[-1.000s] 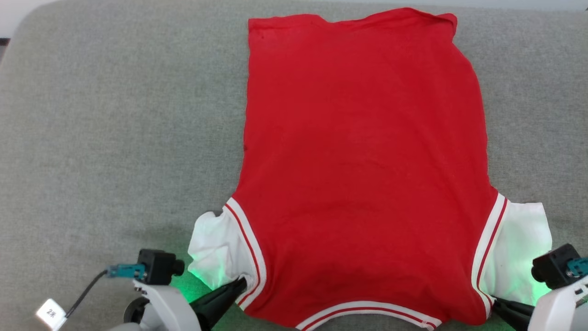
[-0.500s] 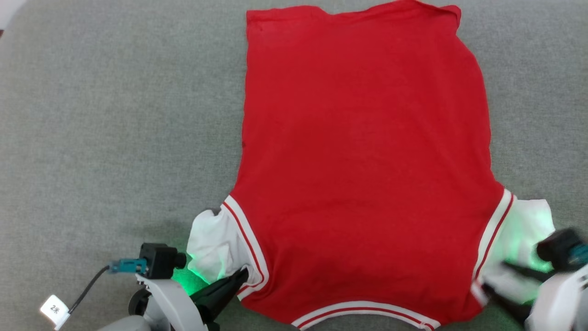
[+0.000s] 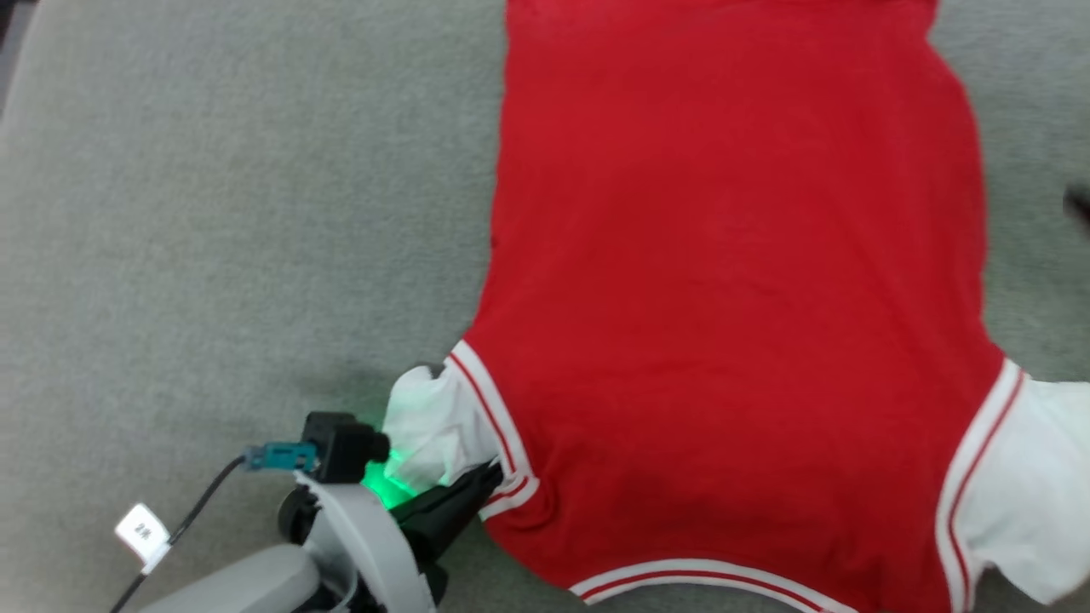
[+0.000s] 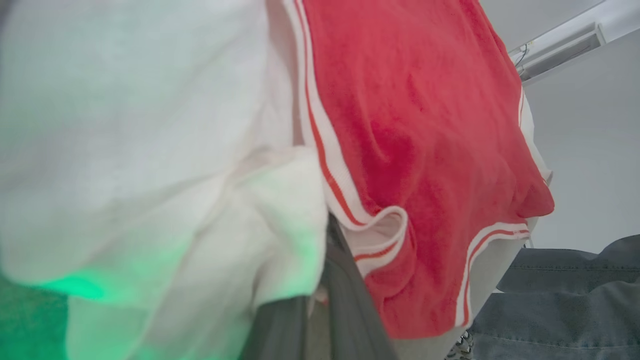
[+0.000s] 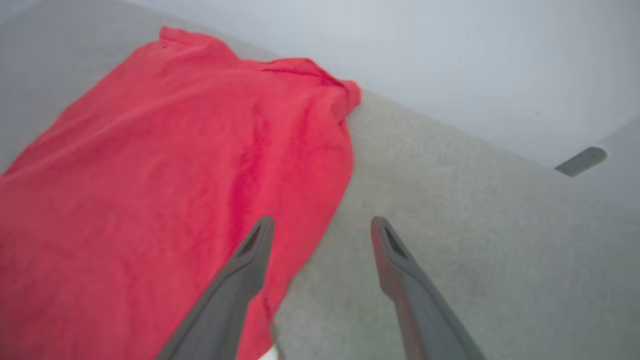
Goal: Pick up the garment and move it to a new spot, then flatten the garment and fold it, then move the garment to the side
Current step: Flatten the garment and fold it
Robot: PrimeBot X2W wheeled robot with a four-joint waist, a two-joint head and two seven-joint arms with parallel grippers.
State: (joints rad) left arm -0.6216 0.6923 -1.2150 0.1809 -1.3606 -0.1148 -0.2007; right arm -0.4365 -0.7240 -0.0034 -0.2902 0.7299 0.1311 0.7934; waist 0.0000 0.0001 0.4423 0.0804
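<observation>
Item: garment [image 3: 732, 281], a red jersey with the plain red face up, white sleeves and striped trim. Location: spread nearly flat on the grey fabric surface [image 3: 213, 213], neck trim toward the robot, hem at the far end

Left pincer [image 3: 481, 481]: clenched on the garment at the striped seam of the crumpled white sleeve [image 3: 426, 426], with cloth pinched between its fingers

Right pincer [image 5: 322, 222]: jaws spread wide, grasping nothing, hovering over the garment's right side edge and the bare surface beside it

Condition: flattening looks nearly done; folding not yet begun

Hazards: a pull from the left pincer alone would likely drag one corner and skew or ridge the smoothed body. The bunched sleeve may get trapped inside a fold. The right pincer, closing at the edge, may catch only the top layer or shove a wrinkle inward
</observation>
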